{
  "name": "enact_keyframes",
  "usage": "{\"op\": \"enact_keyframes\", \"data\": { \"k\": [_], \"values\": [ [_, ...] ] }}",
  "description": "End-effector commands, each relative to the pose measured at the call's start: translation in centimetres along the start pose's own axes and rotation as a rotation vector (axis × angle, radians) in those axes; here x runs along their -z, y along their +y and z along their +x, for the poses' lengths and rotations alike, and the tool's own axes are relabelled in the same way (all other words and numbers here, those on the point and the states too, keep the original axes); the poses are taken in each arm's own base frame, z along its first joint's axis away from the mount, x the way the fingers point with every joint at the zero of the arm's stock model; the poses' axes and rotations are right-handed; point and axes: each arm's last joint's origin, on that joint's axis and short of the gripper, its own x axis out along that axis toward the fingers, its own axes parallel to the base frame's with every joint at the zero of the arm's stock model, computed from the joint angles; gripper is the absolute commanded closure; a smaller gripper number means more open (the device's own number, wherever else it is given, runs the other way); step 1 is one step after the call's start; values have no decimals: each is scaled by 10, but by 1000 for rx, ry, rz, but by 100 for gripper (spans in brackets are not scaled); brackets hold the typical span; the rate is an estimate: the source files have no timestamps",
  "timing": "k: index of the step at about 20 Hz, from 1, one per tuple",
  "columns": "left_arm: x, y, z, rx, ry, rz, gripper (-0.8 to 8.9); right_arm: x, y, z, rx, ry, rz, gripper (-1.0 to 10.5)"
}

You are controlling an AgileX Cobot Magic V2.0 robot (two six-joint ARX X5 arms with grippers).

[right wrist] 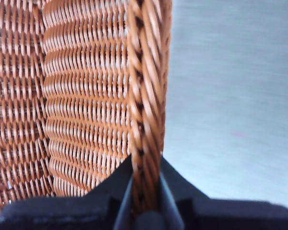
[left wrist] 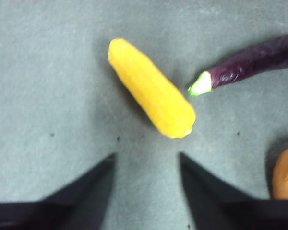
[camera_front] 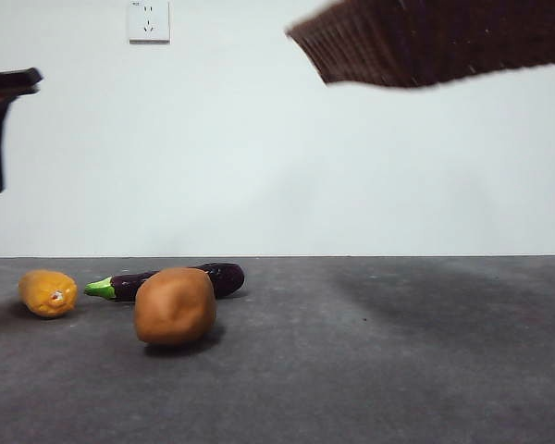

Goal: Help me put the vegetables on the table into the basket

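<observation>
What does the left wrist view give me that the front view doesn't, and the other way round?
Only the left wrist view shows both jaws of the left gripper, open above the corn.
Only the front view shows the basket, lifted clear of the table, and a wall socket.
Both show the corn, the eggplant and the potato lying on the table.

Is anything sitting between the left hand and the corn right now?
Nothing visible. The left hand hovers open above the table, and the corn lies just past its fingertips with bare surface between. The eggplant lies off to one side.
</observation>
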Motion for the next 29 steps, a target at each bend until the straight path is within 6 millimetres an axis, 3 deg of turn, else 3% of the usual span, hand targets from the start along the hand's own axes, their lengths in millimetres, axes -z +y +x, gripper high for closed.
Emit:
{"op": "enact_keyframes", "data": {
  "k": [1, 7, 12, 15, 21, 22, 24, 25, 29],
  "values": [
    [-21, -5, 15, -25, 97, -20, 456, 1, 5, -2, -27, -3, -27, 963],
    [-65, -14, 82, -71, 258, -102, 425, 2, 30, 10, -82, 35, -146, 963],
    [-60, -9, 128, -99, 353, -131, 425, 2, 34, 12, -92, 41, -173, 963],
    [-58, -5, 146, -67, 370, -199, 425, 2, 34, 12, -92, 43, -175, 963],
    [-59, -6, 151, -58, 356, -196, 442, 2, 34, 12, -92, 42, -176, 963],
    [-58, -7, 151, -40, 365, -177, 471, 2, 34, 12, -92, 42, -176, 963],
    [-57, -6, 150, -39, 384, -144, 739, 2, 34, 12, -92, 42, -176, 963],
    [-57, -6, 150, -36, 381, -129, 822, 2, 34, 13, -92, 42, -176, 963],
    [-60, -9, 147, -10, 356, -28, 823, 1, 34, 13, -87, 35, -178, 963]
  ]
}}
